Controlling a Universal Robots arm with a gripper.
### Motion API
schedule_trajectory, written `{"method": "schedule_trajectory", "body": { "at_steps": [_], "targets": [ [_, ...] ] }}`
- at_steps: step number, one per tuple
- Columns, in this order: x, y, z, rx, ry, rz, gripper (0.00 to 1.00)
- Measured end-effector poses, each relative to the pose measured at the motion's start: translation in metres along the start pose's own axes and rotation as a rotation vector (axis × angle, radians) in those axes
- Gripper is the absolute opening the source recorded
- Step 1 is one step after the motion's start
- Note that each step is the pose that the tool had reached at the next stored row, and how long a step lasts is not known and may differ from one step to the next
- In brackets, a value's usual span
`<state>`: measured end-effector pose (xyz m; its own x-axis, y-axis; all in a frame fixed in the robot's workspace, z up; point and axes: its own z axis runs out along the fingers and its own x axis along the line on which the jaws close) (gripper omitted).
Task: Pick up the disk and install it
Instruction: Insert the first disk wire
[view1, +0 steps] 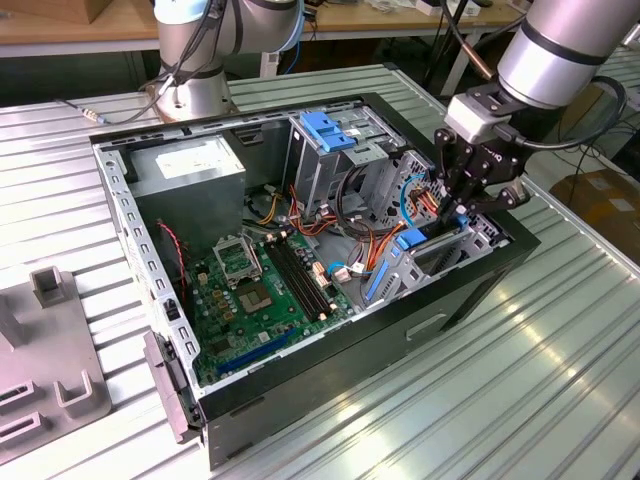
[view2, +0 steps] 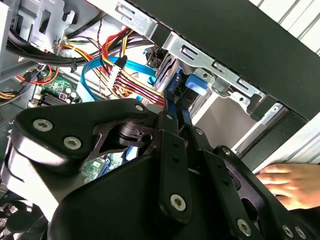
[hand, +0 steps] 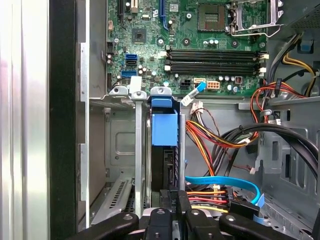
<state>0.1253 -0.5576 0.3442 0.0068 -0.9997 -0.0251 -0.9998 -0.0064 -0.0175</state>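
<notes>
Claw (view1: 462, 208) sits low at the drive bay (hand: 125, 165) in the open computer case (view1: 480, 290), fingers (view2: 172, 125) drawn together on the rear edge of the disk (hand: 164, 150). Disk stands on edge in the bay slot directly ahead of the claw, blue carrier frame showing. Cable bundle (hand: 220, 142) lies just beside the claw; motherboard (hand: 200, 45) lies beyond the disk. A hand (view2: 292, 185) rests outside the case. Case stands on the ribbed metal surface (view1: 520, 400).

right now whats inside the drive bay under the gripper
In the first wrist view the disk, blue carrier end showing, stands edgewise in the metal drive bay below the gripper. An empty slot lies beside it. The disk's lower part is hidden by the gripper's fingers.
</notes>
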Motion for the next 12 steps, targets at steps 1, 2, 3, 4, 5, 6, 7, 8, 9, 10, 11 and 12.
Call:
{"method": "schedule_trajectory", "body": {
  "at_steps": [1,2,3,4,5,6,7,8,9,10,11,12],
  "targets": [
    [0.0000,0.0000,0.0003,-0.0002,0.0001,0.000,0.17],
    [0.0000,0.0000,0.0006,-0.0004,0.0001,0.000,0.17],
    [0.0000,0.0000,0.0010,-0.0006,0.0002,0.000,0.17],
    [0.0001,0.0000,0.0017,-0.0010,-0.0001,0.000,0.17],
    [0.0001,0.0001,0.0024,-0.0016,-0.0002,0.000,0.17],
    [0.0001,0.0000,0.0033,-0.0022,-0.0003,0.000,0.17],
    [0.0002,0.0001,0.0050,-0.0042,0.0006,0.000,0.17],
    [0.0002,0.0001,0.0054,-0.0052,0.0007,0.000,0.17],
    [0.0002,0.0001,0.0057,-0.0053,0.0002,0.000,0.17],
    [0.0002,0.0001,0.0059,-0.0053,-0.0002,0.000,0.17],
    [0.0002,0.0001,0.0063,-0.0053,-0.0011,0.000,0.17],
    [0.0002,0.0001,0.0060,-0.0053,-0.0007,0.000,0.18]
  ]
}}
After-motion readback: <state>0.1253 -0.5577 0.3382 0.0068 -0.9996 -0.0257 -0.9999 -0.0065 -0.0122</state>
